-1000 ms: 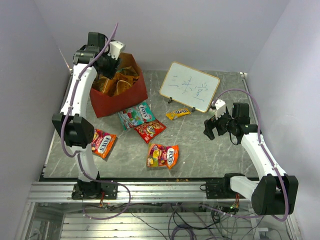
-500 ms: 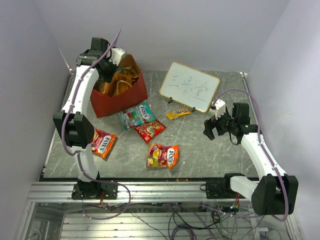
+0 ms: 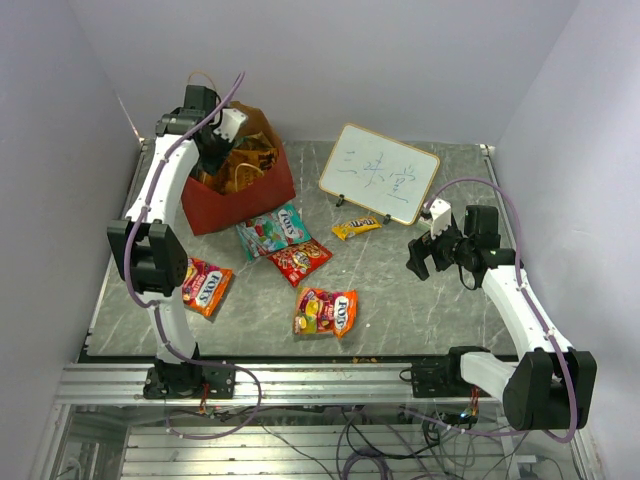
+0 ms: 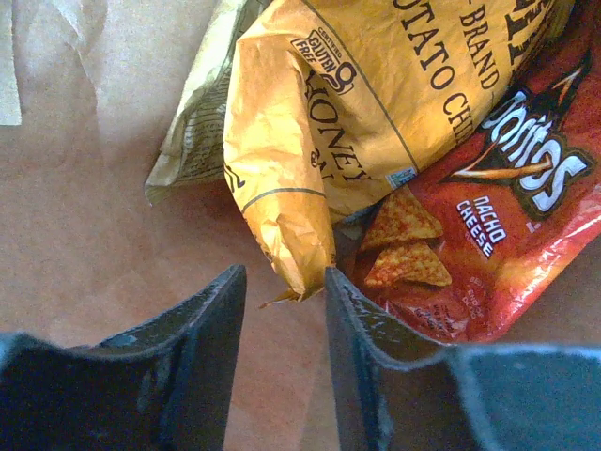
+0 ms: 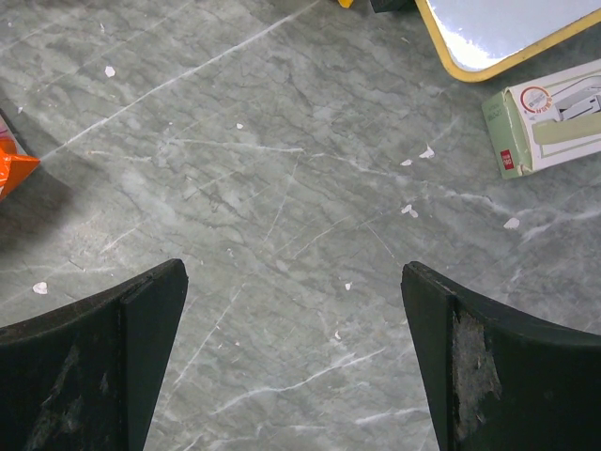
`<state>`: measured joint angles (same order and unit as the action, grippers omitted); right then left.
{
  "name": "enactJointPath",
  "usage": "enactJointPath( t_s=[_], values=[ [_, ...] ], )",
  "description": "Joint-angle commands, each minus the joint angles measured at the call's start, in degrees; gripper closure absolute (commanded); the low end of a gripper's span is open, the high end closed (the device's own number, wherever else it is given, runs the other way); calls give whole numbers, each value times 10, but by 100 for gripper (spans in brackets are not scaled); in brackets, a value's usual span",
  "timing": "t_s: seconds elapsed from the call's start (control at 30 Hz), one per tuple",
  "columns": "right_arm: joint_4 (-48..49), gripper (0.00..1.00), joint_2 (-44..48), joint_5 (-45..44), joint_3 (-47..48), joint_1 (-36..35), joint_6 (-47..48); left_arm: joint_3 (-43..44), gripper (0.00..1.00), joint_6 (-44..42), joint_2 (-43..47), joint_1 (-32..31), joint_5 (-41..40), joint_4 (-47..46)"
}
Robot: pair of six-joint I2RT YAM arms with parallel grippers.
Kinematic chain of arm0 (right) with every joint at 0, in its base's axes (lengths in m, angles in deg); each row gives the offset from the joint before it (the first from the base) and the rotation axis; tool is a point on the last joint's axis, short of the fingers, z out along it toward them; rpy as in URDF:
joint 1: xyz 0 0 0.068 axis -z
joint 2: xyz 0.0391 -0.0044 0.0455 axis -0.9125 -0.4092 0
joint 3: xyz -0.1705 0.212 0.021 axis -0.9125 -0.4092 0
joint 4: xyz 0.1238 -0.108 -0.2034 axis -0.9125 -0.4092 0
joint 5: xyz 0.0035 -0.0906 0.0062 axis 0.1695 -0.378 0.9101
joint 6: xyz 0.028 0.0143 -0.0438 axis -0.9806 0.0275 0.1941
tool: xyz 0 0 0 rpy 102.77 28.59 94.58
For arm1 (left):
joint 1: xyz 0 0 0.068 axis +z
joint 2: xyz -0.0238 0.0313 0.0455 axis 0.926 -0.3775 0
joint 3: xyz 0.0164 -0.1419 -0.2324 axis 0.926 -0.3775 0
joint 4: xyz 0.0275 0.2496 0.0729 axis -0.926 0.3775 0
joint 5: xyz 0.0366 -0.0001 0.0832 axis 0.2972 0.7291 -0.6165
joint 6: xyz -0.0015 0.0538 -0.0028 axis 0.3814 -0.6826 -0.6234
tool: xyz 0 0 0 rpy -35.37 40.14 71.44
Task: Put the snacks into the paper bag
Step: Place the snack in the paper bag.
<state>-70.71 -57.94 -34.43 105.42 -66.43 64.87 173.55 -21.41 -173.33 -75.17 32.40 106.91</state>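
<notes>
The red paper bag (image 3: 240, 195) stands at the back left, and its brown inside (image 4: 84, 188) fills the left wrist view. Inside it lie an orange chip bag (image 4: 357, 103), a dark red Doritos bag (image 4: 507, 207) and a tan bag (image 4: 202, 122). My left gripper (image 3: 215, 140) hangs in the bag's mouth. Its jaws (image 4: 285, 282) stand a little apart and hold nothing, with the orange bag's corner just beyond the tips. My right gripper (image 3: 425, 255) is wide open and empty over bare table (image 5: 293, 272). A teal pack (image 3: 272, 230), a red pack (image 3: 300, 260), two orange-red packets (image 3: 325, 311) (image 3: 207, 287) and a yellow candy pack (image 3: 355, 228) lie on the table.
A whiteboard (image 3: 379, 172) with writing stands at the back right, and its yellow-framed edge (image 5: 498, 28) shows in the right wrist view. A small white box (image 5: 554, 113) lies beside it. An orange packet corner (image 5: 11, 160) shows at that view's left edge.
My left gripper has moved a little lower into the paper bag's mouth, and a bag handle now shows behind it. The right arm and the loose snacks have not moved.
</notes>
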Motion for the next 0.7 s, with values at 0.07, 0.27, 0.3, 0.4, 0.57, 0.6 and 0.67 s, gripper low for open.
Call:
enactJointPath(
  t_s=[0.07, 0.27, 0.3, 0.4, 0.57, 0.6, 0.67],
  values=[
    [2, 2, 11, 5, -7, 3, 7, 21, 45, -1, 19, 5, 5, -29],
    [3, 2, 12, 6, -6, 3, 7, 7, 41, 5, 73, 5, 7, -58],
    [3, 2, 12, 7, -7, 3, 6, 0, 40, 6, 89, 5, 7, -67],
    [3, 2, 11, 8, -5, 3, 5, -25, 36, 10, 126, 5, 7, -94],
    [4, 1, 11, 6, -4, 3, 2, -57, 26, 27, 176, 5, -7, -120],
    [5, 1, 11, 5, -4, 3, 2, -64, 23, 31, 187, 6, -8, -123],
    [4, 1, 15, 6, -4, 3, 1, -82, 17, 38, 212, 6, -6, -131]
  ],
)
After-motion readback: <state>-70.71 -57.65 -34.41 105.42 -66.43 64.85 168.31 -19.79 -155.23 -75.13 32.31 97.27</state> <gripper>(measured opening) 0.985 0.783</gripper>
